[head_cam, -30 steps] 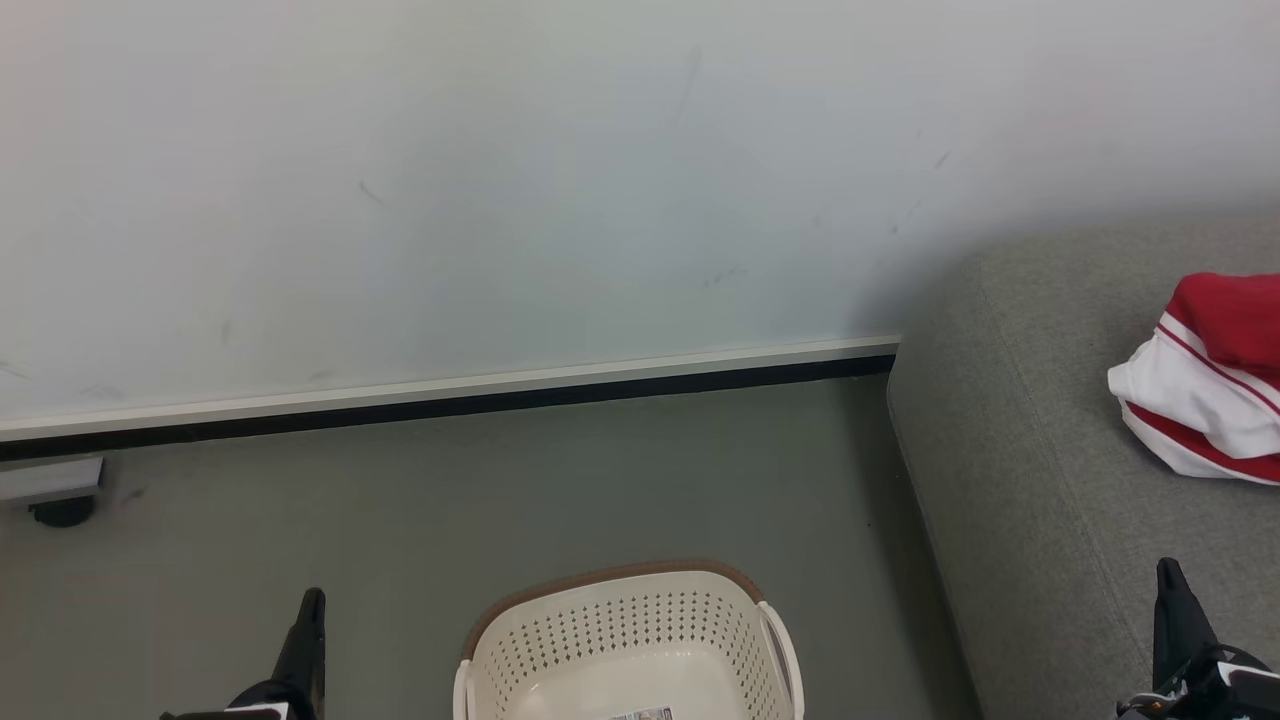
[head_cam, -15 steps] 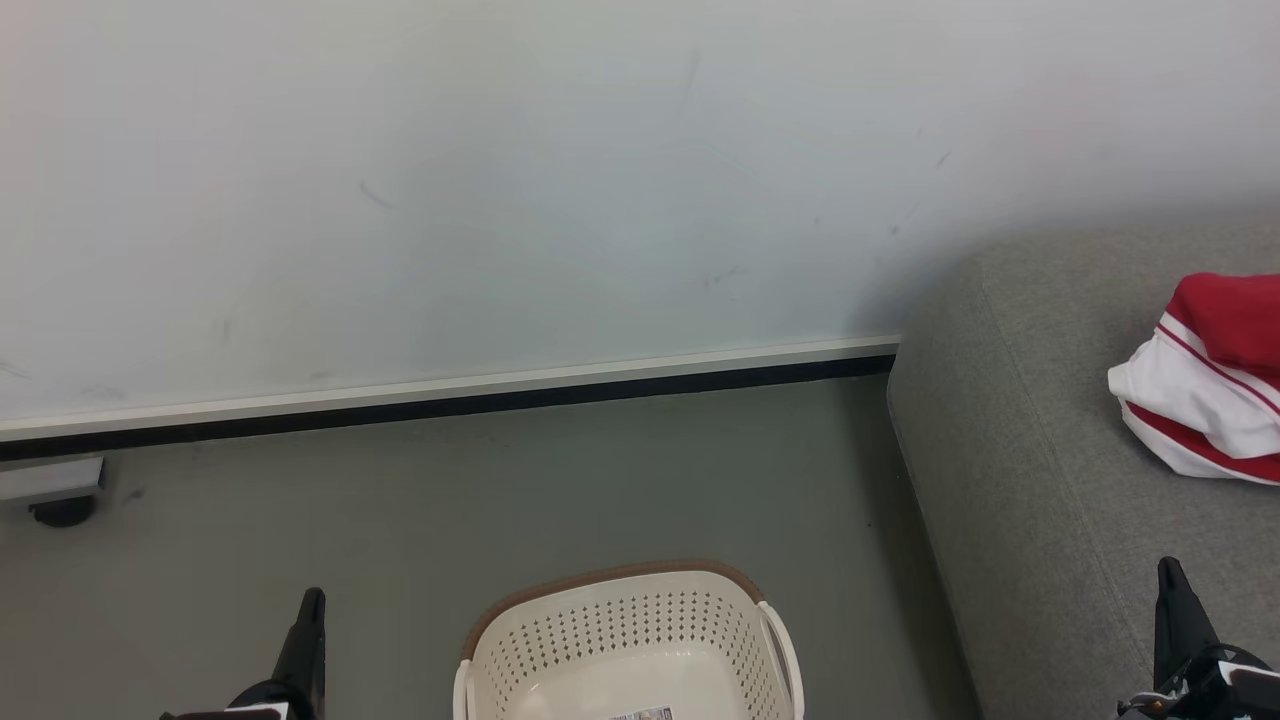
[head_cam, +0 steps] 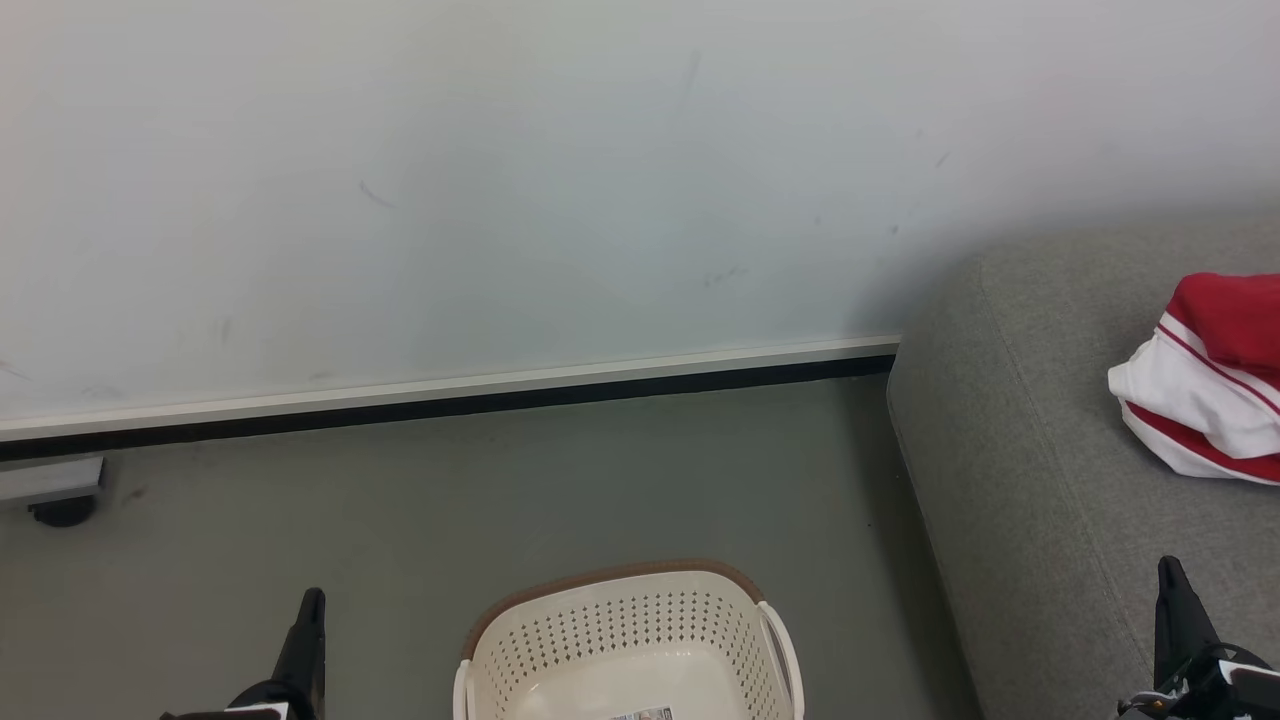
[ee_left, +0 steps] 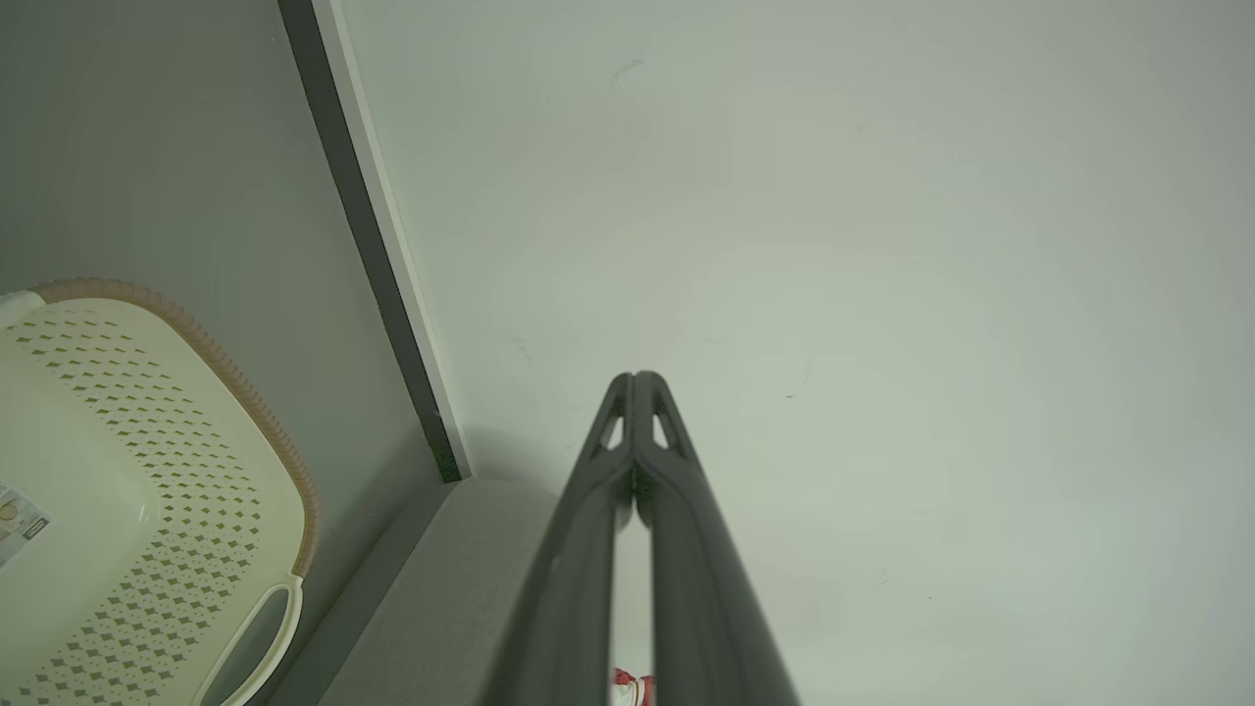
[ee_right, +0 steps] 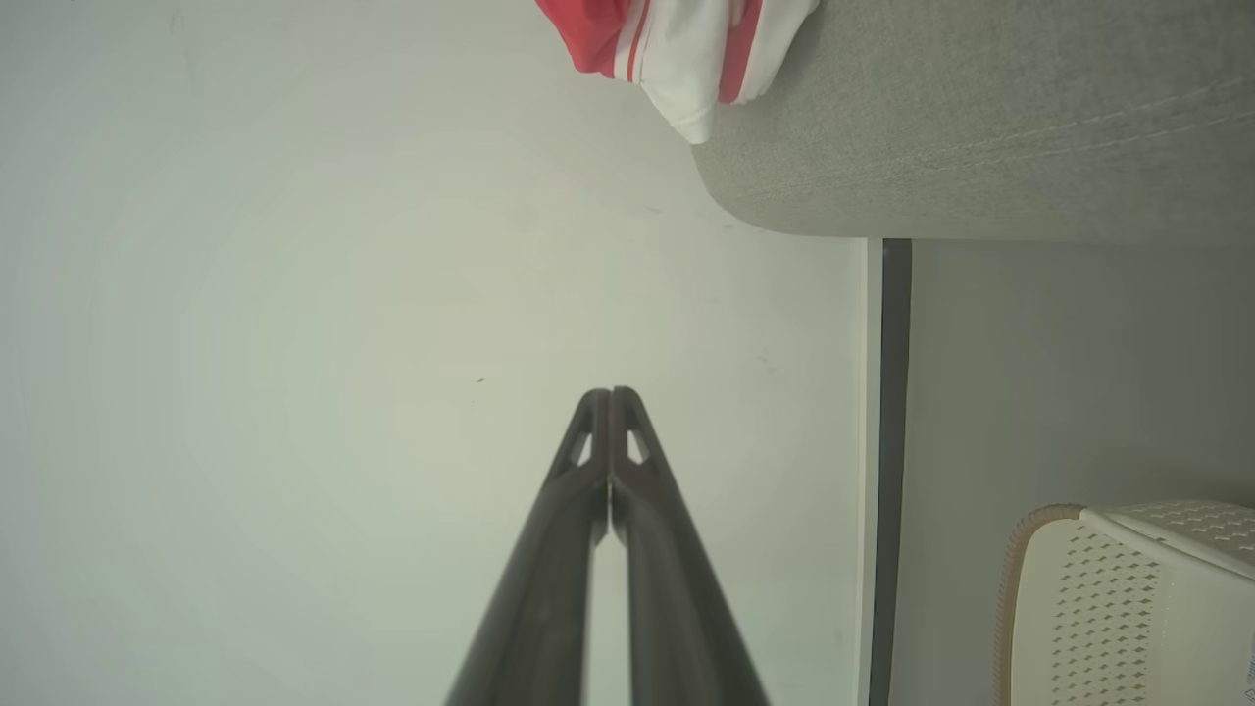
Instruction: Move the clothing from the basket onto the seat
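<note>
The left gripper (head_cam: 312, 598), made of two long dark fingers, is seen to the left of the cream-white oval plastic laundry basket with perforated sides and a brown rim (head_cam: 612, 574), raised over the floor. In the left wrist view its jaws (ee_left: 635, 378) are pressed together at the tips, and nothing is held or touched. The right gripper (head_cam: 1168, 570) is found well to the right of the basket, over the front of the large grey woven-fabric sofa (head_cam: 1030, 480). Its jaws (ee_right: 610, 394) are likewise closed tip to tip, and nothing is gripped between them.

The soft bright red clothing with white bands and red stripes (head_cam: 1205, 395) is laid on the seat, far to the right of the basket and beyond the right gripper, bunched in a heap at the picture's right edge. In the right wrist view the same garment (ee_right: 677, 49) is seen resting on the rounded sofa edge (ee_right: 980, 127).

On the basket's pale bottom a small printed label (head_cam: 641, 714) is made out; the near half of the basket is cut off by the picture's lower edge. Behind the basket a grey-green floor (head_cam: 500, 500) is bounded by a dark skirting strip (head_cam: 450, 405) under a pale scuffed wall (head_cam: 500, 200). A black castor (head_cam: 62, 512) is seen far to the left of the basket, by the skirting. Nothing is placed between either gripper and the basket.
</note>
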`<state>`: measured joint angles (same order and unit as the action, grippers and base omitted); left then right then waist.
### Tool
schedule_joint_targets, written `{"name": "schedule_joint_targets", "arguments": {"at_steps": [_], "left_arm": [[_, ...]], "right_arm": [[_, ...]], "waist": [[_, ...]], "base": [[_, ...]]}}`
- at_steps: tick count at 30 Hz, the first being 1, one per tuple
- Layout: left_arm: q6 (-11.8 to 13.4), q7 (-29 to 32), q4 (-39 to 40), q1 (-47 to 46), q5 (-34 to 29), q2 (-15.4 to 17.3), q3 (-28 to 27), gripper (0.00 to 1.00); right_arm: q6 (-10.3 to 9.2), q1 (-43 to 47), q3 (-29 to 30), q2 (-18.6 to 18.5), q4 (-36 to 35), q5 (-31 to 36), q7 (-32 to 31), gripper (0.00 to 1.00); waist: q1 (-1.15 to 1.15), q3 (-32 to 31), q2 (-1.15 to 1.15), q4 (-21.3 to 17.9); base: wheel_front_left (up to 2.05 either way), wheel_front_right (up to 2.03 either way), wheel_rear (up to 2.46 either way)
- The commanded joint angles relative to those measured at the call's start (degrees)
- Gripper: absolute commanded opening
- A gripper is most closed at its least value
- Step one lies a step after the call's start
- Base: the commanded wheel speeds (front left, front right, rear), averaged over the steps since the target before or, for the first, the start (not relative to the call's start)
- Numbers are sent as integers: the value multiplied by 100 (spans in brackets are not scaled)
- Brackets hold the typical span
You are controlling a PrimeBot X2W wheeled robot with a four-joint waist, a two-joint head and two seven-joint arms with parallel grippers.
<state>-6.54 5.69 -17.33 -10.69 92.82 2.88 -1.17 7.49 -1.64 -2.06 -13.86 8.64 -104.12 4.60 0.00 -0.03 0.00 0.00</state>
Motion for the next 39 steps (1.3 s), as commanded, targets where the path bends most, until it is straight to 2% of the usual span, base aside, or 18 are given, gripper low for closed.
{"name": "schedule_joint_targets", "arguments": {"at_steps": [1,39], "left_arm": [[-33,11,-11,-8,16,-2,-17,0],[-32,11,-9,-7,16,-2,-17,0]], "right_arm": [[1,21,-15,-33,-8,-44,15,0],[1,26,-85,-98,-29,-102,76,0]], "waist": [[0,0,0,0],[0,0,0,0]], "base": [[0,0,0],[0,0,0]]}}
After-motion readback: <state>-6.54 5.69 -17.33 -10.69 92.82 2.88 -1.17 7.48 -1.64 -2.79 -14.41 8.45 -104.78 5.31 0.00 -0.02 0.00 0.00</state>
